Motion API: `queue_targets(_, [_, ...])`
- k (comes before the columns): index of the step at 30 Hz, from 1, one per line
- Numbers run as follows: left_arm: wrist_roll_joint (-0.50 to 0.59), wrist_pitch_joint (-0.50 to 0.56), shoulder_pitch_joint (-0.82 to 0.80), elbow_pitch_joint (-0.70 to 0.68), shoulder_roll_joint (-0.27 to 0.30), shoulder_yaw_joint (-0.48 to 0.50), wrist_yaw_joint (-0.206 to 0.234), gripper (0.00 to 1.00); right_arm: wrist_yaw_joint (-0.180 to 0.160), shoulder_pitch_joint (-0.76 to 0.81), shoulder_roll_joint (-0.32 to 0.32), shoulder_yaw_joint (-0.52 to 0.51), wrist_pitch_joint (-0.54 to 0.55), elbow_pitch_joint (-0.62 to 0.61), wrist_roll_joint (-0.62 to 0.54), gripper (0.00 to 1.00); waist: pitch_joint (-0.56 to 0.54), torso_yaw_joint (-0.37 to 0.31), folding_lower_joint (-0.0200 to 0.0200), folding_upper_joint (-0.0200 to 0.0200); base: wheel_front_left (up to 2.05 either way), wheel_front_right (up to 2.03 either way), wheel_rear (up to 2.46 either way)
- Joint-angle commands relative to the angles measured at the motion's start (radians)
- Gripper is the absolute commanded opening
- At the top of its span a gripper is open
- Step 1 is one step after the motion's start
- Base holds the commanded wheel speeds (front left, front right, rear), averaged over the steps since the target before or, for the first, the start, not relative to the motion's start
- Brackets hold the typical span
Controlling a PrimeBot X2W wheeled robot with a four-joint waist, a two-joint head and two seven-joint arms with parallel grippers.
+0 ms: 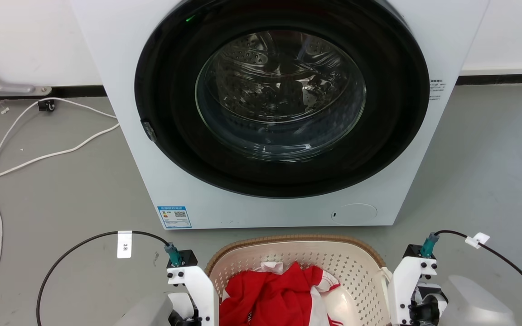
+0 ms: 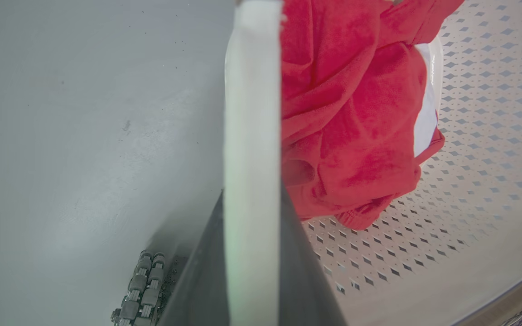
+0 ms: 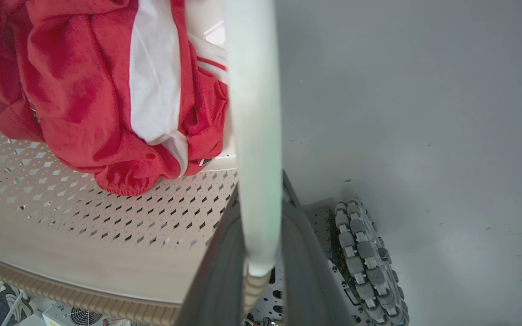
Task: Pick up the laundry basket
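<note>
The cream laundry basket (image 1: 356,267), with perforated walls and a brown woven-look rim, sits low in the head view in front of the washer. Red and white clothes (image 1: 279,294) lie inside it. My two white wrists flank it, left (image 1: 193,283) and right (image 1: 413,285). In the left wrist view my left gripper (image 2: 252,194) is shut on the basket's white side handle (image 2: 252,104), with one dark finger on each side of it. In the right wrist view my right gripper (image 3: 261,185) is shut the same way on the other white handle (image 3: 254,113). I cannot tell whether the basket touches the floor.
A white front-loading washer (image 1: 279,113) with its round door closed stands just beyond the basket. White cables (image 1: 39,158) trail over the grey floor at the left. My base's roller wheels (image 3: 365,258) sit close under the basket.
</note>
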Motion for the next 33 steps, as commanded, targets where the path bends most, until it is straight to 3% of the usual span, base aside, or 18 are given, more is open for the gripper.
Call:
queue_targets(1, [-0.009,-0.005,0.002,-0.02,-0.027,-0.003,-0.014,0.0,0.005,-0.011,0.026,-0.007,-0.005,-0.01,0.002,0.0,0.003,0.0,0.0001,0.0,0.0,0.0,0.0])
queue_targets(33, [-0.068,-0.015,-0.007,-0.021,-0.022,-0.063,-0.014,0.0,0.005,-0.004,0.043,-0.086,0.043,-0.01,-0.058,0.0,0.017,-0.005,0.0001,0.0,0.0,0.0,0.0])
